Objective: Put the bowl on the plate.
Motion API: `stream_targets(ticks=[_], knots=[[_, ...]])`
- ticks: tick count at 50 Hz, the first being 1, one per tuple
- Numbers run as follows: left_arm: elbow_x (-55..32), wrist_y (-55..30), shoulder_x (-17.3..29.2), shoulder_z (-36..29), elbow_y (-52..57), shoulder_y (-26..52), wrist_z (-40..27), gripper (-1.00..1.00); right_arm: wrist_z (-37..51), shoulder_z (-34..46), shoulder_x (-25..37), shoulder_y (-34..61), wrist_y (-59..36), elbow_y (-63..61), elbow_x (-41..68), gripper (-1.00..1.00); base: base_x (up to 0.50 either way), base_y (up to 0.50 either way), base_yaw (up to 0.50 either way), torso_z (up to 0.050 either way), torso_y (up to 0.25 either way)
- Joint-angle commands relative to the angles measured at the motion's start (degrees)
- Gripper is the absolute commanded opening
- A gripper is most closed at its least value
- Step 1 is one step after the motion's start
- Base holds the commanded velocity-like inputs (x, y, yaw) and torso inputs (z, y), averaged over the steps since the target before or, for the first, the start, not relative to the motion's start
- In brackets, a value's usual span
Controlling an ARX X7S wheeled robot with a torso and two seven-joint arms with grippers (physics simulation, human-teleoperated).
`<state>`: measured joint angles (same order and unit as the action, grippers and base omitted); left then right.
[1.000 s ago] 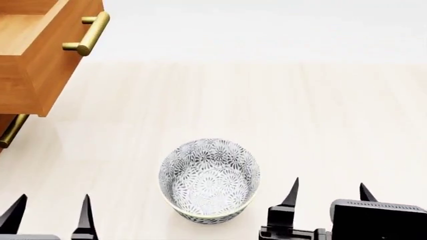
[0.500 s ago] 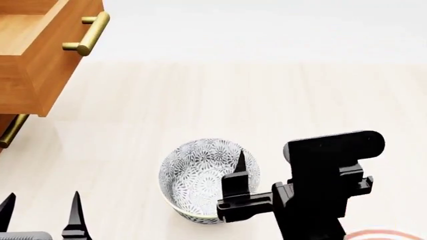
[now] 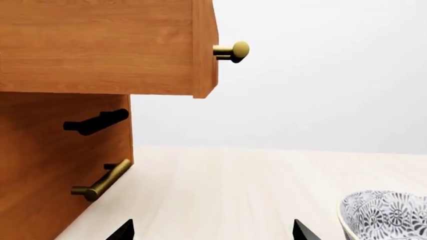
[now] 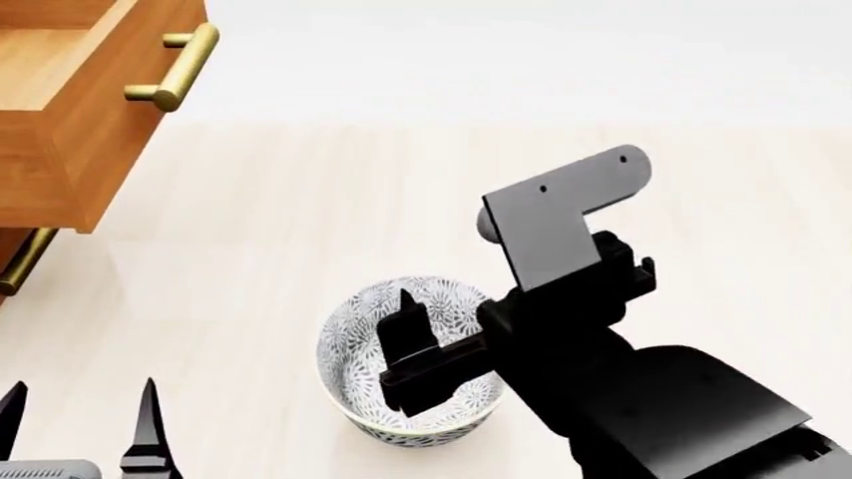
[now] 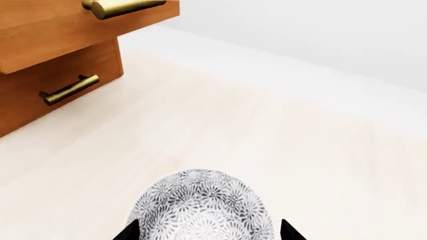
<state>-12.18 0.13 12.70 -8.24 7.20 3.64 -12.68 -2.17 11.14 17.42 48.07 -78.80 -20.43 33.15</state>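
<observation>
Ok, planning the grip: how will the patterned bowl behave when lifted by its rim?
The bowl looks rigid, glazed ceramic, so probably slippery and chippable. Deep with upright walls, it may tilt if the right claw pinches one side.

Bowl [image 4: 386,339] right side behind right arm [image 4: 600,349]; plate perhaps out of frame.

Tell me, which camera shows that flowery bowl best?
The right wrist view: the bowl sits between the right pincer's spread tips, nearly whole, only its near edge cut off. In the head view, the right arm covers part of the bowl. The left wrist view catches only a piece of it in a corner.
</observation>
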Motion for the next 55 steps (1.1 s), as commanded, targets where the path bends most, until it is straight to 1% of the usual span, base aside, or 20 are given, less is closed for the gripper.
stream_targets(ticks=[1,4,7,9,18,34,41,55], knots=[[-0.3,0.46,0.18,-0.21,-0.44,0.24,-0.11,1.0,-2.38,9.71,0.09,8.34,-2.36,9.01,-1.35,1.0,0.0,0.0,0.0,0.0,0.0],[-0.44,0.2,0.28,-0.28,0.0,0.27,-0.22,1.0,-2.92,12.33,-0.67,10.04,-2.68,12.32,-1.89,1.0,0.0,0.0,0.0,0.0,0.0],[-0.53,0.21,0.4,-0.31,0.14,0.1,-0.28,1.0,-3.44,16.84,-1.23,11.14,-1.96,14.8,-3.04,1.0,0.0,0.0,0.0,0.0,0.0],[-0.63,-0.06,0.49,-0.36,0.57,0.03,-0.4,1.0,-3.76,17.62,-1.56,11.42,-1.67,15.54,-3.05,1.0,0.0,0.0,0.0,0.0,0.0],[-0.58,-0.24,0.67,-0.83,0.67,0.3,-0.63,1.0,-5.7,18.45,-3.35,13.06,-0.82,19.54,-2.1,1.0,0.0,0.0,0.0,0.0,0.0],[-0.81,-0.83,1.19,-1.16,2.28,-0.07,-1.54,1.0,-7.4,19.37,-5.3,13.42,0.91,20.72,-0.45,1.0,0.0,0.0,0.0,0.0,0.0],[-0.96,-0.56,1.45,-1.19,2.37,-0.12,-1.67,1.0,-8.37,22.88,-6.55,14.11,2.83,24.56,-1.59,1.0,0.0,0.0,0.0,0.0,0.0],[-1.17,-0.05,1.69,-1.52,1.93,-0.05,-1.88,1.0,-10.78,26.81,-8.45,16.35,7.01,34.11,-3.58,1.0,0.0,0.0,0.0,0.0,0.0]])
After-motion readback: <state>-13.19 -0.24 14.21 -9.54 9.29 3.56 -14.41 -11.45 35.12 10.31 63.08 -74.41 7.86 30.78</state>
